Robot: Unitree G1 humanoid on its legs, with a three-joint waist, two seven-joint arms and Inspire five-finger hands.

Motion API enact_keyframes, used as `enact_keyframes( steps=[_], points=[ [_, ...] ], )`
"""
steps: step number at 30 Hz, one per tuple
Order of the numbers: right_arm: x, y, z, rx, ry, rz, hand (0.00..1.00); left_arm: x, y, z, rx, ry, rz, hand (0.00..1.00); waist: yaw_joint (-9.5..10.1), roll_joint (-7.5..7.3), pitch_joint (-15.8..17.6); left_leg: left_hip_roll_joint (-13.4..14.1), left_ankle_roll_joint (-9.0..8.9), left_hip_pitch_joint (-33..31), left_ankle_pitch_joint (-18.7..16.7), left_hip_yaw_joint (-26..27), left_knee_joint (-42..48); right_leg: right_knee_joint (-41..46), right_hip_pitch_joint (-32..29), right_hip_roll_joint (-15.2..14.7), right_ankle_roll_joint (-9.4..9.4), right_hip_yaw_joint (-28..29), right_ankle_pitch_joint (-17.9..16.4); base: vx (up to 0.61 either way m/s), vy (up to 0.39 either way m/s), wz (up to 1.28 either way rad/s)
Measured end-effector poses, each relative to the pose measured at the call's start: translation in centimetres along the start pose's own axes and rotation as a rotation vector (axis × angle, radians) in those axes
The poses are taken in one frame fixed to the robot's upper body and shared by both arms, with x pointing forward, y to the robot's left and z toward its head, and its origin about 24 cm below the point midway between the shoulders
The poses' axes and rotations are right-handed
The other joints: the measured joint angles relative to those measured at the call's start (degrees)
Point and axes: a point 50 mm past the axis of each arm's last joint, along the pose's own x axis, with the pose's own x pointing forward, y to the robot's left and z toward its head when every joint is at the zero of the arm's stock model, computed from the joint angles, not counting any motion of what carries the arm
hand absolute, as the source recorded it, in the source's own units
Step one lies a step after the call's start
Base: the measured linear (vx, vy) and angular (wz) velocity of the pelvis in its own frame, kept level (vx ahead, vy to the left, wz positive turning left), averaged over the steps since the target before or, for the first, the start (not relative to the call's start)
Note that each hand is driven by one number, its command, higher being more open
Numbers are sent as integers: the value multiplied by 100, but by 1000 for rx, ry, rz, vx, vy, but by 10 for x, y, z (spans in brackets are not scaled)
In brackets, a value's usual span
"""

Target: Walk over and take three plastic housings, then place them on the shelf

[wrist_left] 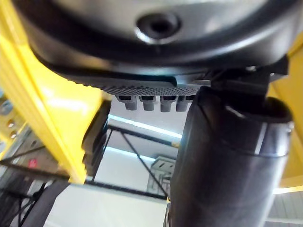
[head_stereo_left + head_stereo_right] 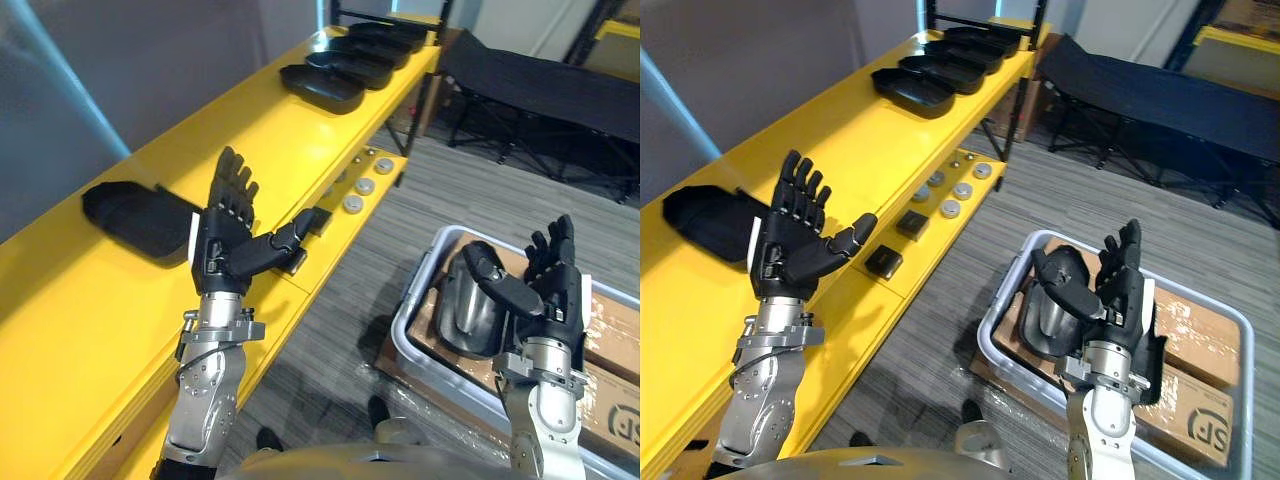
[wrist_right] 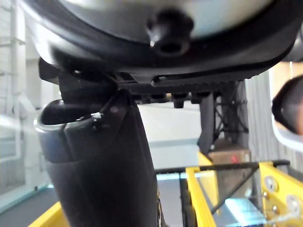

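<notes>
Atop the yellow shelf (image 2: 300, 140) lay a black plastic housing (image 2: 130, 215); left hand (image 2: 225, 250) just beside it, splayed, empty. Right of the shelf, glossy housing (image 2: 465, 305) in grey tote (image 2: 408, 300) by right hand (image 2: 555, 290), likewise splayed, empty. Judged light, rigid, slick — grasp by rim.

The shelf (image 2: 250, 130) looks smooth and glossy, the plastic housings (image 2: 322, 88) too.

Dark printed mark on cardboard box (image 2: 1195, 360), partly cut off, nothing else legible
</notes>
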Motion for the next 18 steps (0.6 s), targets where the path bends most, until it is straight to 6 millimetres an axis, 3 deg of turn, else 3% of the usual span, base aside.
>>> enact_keyframes(
  steps=[2,5,6,7,9,14,17,18],
  points=[
    [0,-1,0,30,3,-5,100,-1,0,-3,-27,16,-3,100,-57,-10,7,18,-18,-35,-113,-51,97,-21,-45,56,-30,154,53,67,-44,-45],
    [2,4,0,60,4,57,100,-2,4,-3,-41,25,40,100,214,-27,14,-235,79,-376,-1043,-1375,1037,12,-156,152,-53,711,126,66,15,-99],
    [3,13,0,70,8,133,100,-6,9,-4,-32,33,95,100,305,48,0,-306,139,-545,-1487,-1863,1633,47,-187,270,-53,999,126,34,80,-109],
    [2,17,0,80,15,165,100,-8,12,-5,-29,39,115,100,305,88,-13,-291,160,-628,-1649,-1961,1892,57,-193,316,-54,1067,124,34,86,-89],
    [0,25,-5,97,40,202,100,-10,13,-5,-32,45,120,100,299,162,-11,-214,193,-862,-1972,-2058,2444,204,-296,424,-69,1131,92,16,101,-32],
    [-22,39,-25,166,155,168,100,-9,9,-6,-40,44,75,100,377,80,440,-246,338,-866,-2241,-2100,3008,916,-454,525,-60,1120,41,-83,117,-22],
    [-34,44,-32,197,188,201,100,-11,12,-6,-31,55,75,100,525,-161,617,-320,512,-796,-2301,-1721,3190,857,-411,319,139,1068,41,-211,119,-48],
    [-29,46,-32,199,172,227,100,-11,13,-6,-31,58,77,100,526,-114,642,-201,616,-899,-2228,-1551,3185,984,-540,228,40,826,-59,-231,91,-55]
  ],
)
